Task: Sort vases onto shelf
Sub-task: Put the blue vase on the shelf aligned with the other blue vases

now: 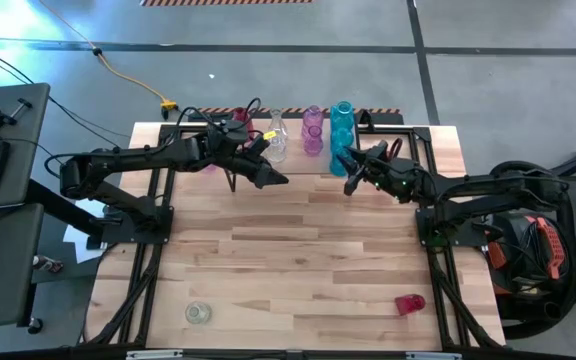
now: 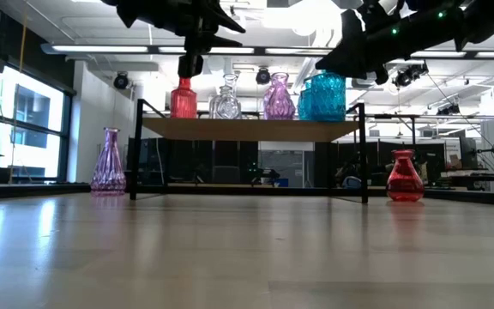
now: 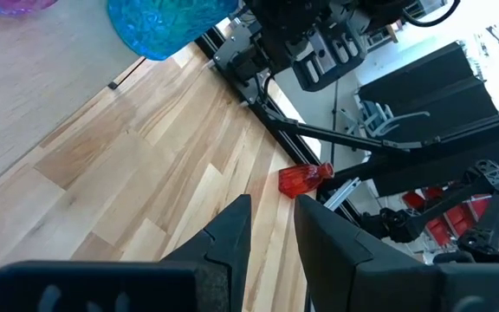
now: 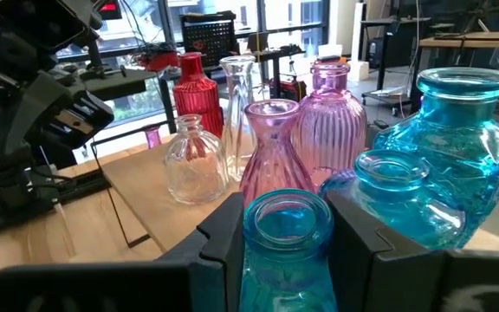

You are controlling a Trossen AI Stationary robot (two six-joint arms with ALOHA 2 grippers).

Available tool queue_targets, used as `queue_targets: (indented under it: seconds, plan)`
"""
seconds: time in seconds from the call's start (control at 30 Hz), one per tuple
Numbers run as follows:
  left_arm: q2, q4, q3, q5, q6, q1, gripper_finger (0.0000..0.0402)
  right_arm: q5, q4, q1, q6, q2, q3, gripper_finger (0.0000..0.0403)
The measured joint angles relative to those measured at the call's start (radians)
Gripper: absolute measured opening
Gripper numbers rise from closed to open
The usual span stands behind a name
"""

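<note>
Setting a blue vase with its fellows

From above, my right gripper [image 1: 349,172] is hanging at the shelf's [image 1: 438,140] five o'clock corner; my left gripper [image 1: 274,180] is waiting empty, fingers parted. At my right wrist, I'm clasping the blue vase [image 4: 286,247]; I should be lowering it upright, clear of its neighbours.

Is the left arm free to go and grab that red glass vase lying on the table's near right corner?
Probably not easily: the red glass vase lies toward the right arm's side, though bare table lies between and the left tool holds nothing.
</note>
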Motion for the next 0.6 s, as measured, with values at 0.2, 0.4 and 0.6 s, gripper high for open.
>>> queue_targets:
  seconds: [0.2,0.4,0.6]
  plan:
    - [0.0,0.0,0.0,0.0,0.0,0.0,0.0083,0.057,-0.002,-0.002,0.002,0.0,-0.001,0.0099]
    - [0.0,0.0,0.0,0.0,0.001,0.0,0.0083,0.037,-0.004,-0.022,0.034,0.0,-0.002,0.0111]
    - [0.0,0.0,0.0,0.0,0.019,0.0,0.0083,0.031,-0.005,-0.023,0.06,0.0,-0.002,0.0112]
